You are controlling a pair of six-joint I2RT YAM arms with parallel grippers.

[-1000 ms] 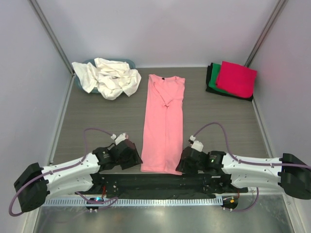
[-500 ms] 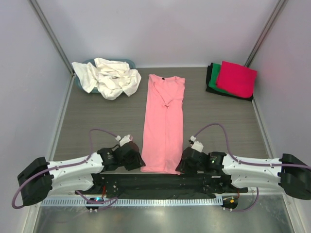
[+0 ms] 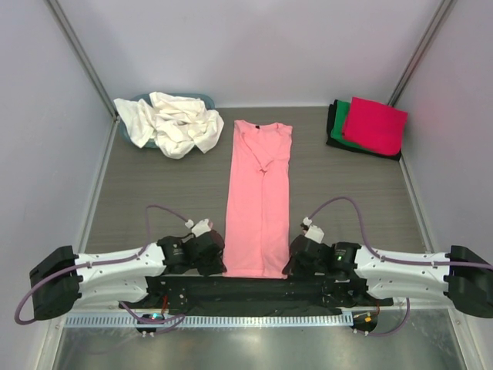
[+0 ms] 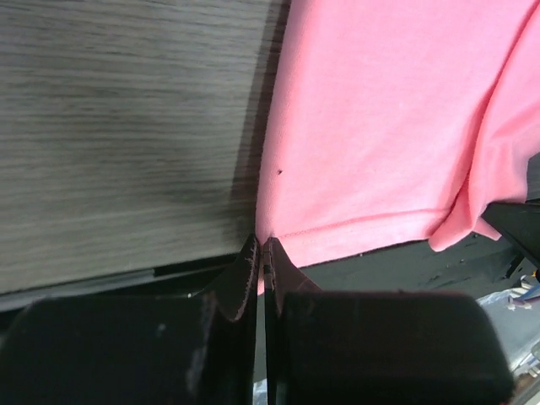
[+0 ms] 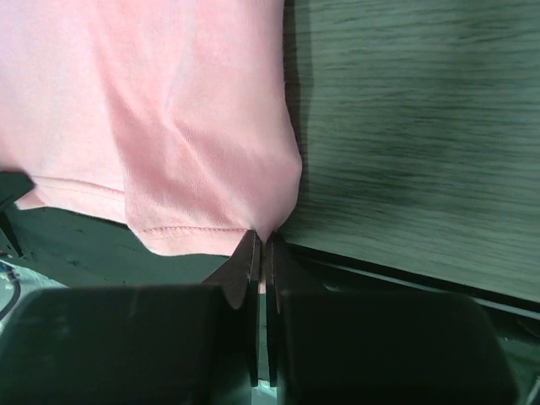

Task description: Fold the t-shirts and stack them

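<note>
The table (image 3: 154, 193) bears pink t-shirt (image 3: 260, 200), teal tub (image 3: 204, 98), folded t-shirts (image 3: 373, 125).

The long salmon-pink cotton t-shirt (image 3: 260, 200) is a soft, matt, fine-grained knit with a stitched hem; the grey tabletop (image 3: 154, 193) beneath it looks like wood-grain laminate, matt and faintly streaked; the crumpled cream-white t-shirts (image 3: 179, 123) are matt cloth, deeply creased; the teal-blue plastic tub (image 3: 202, 98) under them has a smooth rim; the folded magenta-red t-shirt (image 3: 376, 123), green t-shirt (image 3: 339, 131) and black t-shirt (image 3: 332, 113) are smooth matt cloth; the left gripper (image 4: 260, 253) and right gripper (image 5: 261, 245) are matt black plastic, slightly grainy; the white arm shells (image 3: 115, 270) are glossy plastic; the silver strip along the near edge (image 3: 246, 347) is brushed metal with a dull sheen.
</note>
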